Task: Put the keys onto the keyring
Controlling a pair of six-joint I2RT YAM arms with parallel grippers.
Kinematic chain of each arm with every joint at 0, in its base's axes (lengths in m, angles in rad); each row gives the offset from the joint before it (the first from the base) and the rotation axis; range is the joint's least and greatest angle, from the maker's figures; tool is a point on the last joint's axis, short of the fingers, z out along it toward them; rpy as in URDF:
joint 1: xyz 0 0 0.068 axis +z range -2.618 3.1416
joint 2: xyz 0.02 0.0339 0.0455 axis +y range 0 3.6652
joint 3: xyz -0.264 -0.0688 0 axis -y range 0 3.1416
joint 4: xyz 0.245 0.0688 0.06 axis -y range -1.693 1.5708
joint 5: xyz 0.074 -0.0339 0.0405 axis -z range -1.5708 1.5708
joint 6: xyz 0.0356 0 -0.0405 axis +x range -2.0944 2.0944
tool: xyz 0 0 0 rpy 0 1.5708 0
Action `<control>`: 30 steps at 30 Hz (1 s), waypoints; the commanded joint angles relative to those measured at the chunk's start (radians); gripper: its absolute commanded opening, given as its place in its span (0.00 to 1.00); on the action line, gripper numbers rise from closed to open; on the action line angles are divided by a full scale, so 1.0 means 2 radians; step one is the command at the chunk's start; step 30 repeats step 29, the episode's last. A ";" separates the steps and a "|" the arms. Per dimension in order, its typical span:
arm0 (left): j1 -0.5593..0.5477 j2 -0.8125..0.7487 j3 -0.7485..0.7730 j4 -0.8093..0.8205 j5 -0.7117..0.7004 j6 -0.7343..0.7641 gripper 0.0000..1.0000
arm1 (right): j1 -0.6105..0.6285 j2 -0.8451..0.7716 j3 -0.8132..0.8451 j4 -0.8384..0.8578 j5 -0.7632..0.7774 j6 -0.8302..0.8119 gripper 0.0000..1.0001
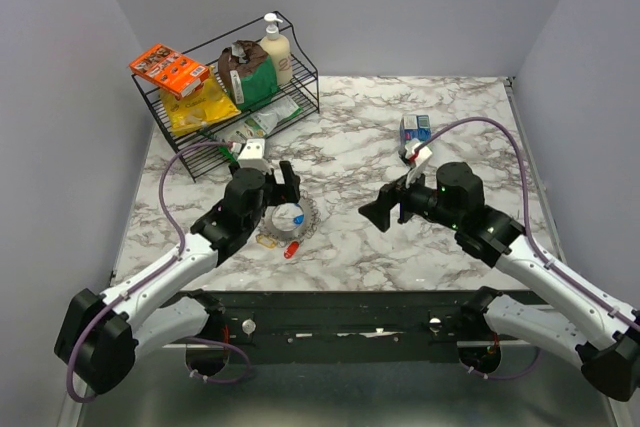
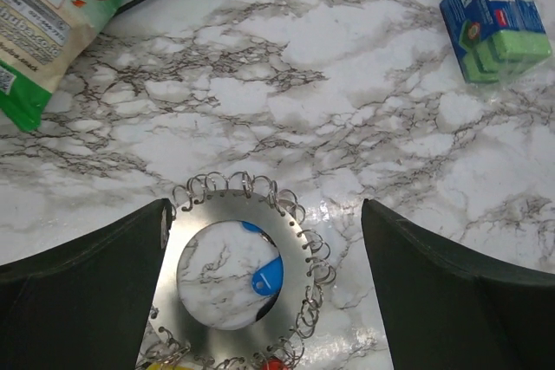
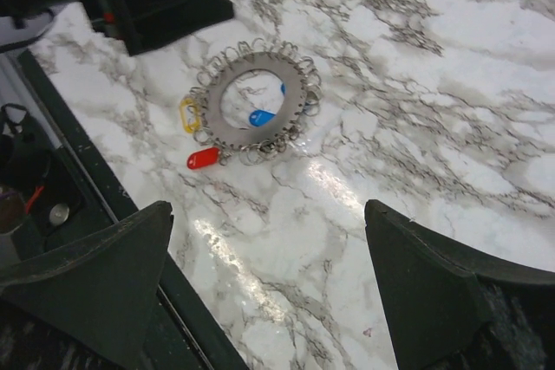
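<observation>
The keyring (image 2: 227,209) is a flat silvery disc with a wide hole and small wire loops round its rim, lying on the marble table (image 1: 350,157). A blue key head (image 2: 264,280) shows through the hole. A red key head (image 3: 204,159) and a yellow one (image 3: 188,114) lie at the rim among the loops. My left gripper (image 2: 264,205) hovers open well above the keyring (image 1: 303,219), its left finger over the disc's left edge. My right gripper (image 3: 269,214) is open over bare marble to the right, with the keyring (image 3: 296,97) ahead of it.
A wire rack (image 1: 300,72) with snack packs and a soap bottle stands at the back left. A green-and-white packet (image 2: 52,32) lies near it. A blue-green box (image 1: 415,129) sits at the back right. The dark front rail (image 1: 350,302) runs along the near table edge.
</observation>
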 commanded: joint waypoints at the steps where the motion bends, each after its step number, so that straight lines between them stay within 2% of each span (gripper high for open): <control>1: 0.000 -0.045 -0.010 -0.035 -0.097 -0.031 0.99 | 0.000 0.010 0.017 -0.027 0.097 0.026 1.00; 6: 0.000 -0.081 0.001 -0.107 -0.159 -0.046 0.99 | 0.000 0.023 0.036 -0.052 0.218 0.050 1.00; 13: 0.000 -0.133 0.018 -0.139 -0.179 -0.036 0.99 | 0.000 0.035 0.053 -0.072 0.314 0.068 1.00; 19: 0.001 -0.174 0.027 -0.142 -0.186 -0.008 0.99 | 0.000 0.031 0.050 -0.078 0.329 0.074 1.00; 30: 0.001 -0.196 0.015 -0.111 -0.137 0.012 0.99 | 0.000 0.026 0.049 -0.070 0.303 0.074 1.00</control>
